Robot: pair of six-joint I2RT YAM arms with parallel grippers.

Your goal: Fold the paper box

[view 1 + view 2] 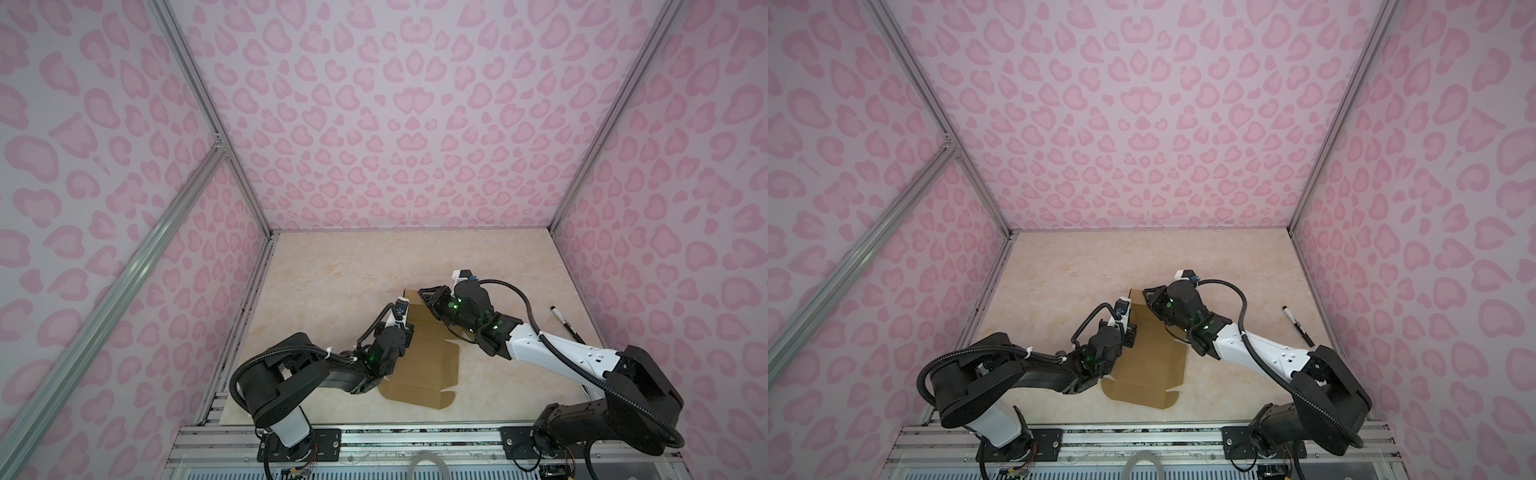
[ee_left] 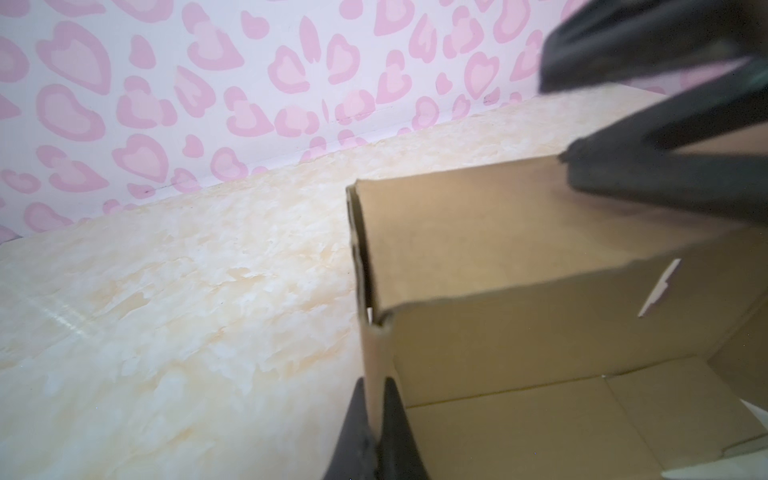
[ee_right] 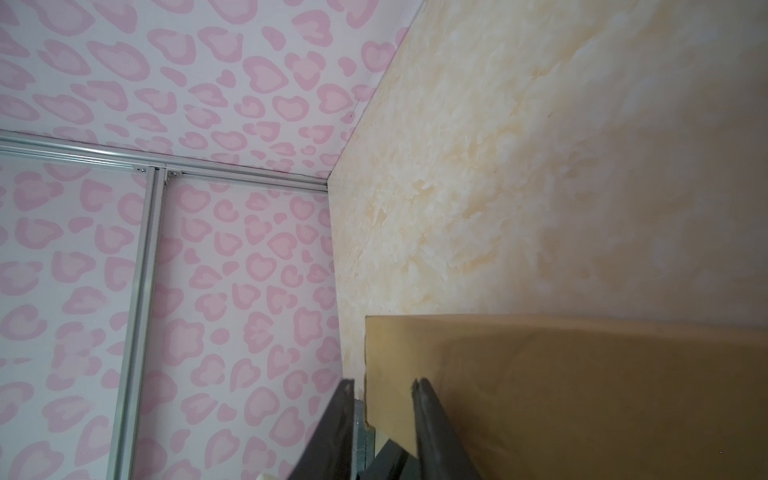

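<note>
Folding the far end wall over is the step in hand, I reckon: the paper box (image 1: 432, 365) is half built, far end raised, near flaps flat on the table (image 1: 332, 282). Your left gripper (image 2: 374, 388) is clamped tight on the upright side wall, a finger on each face of the cardboard near its corner. Your right gripper (image 3: 384, 388) stands part open and grips nothing I can see. One finger lies against the folded-over panel at the far end, the other hangs clear of it.

To do it well:
- use the left as a backstop so the side wall stands vertical
- press the panel down with the flat of the right finger along the crease, not at one corner, so it doesn't skew
- watch the slit in the wall below the panel; I'd guess a tab locks there

The box sits mid-table between both arms, left gripper on its left wall, right gripper touching its far edge. The marker pen (image 1: 563, 322) lies well apart on the right, ignore it
</note>
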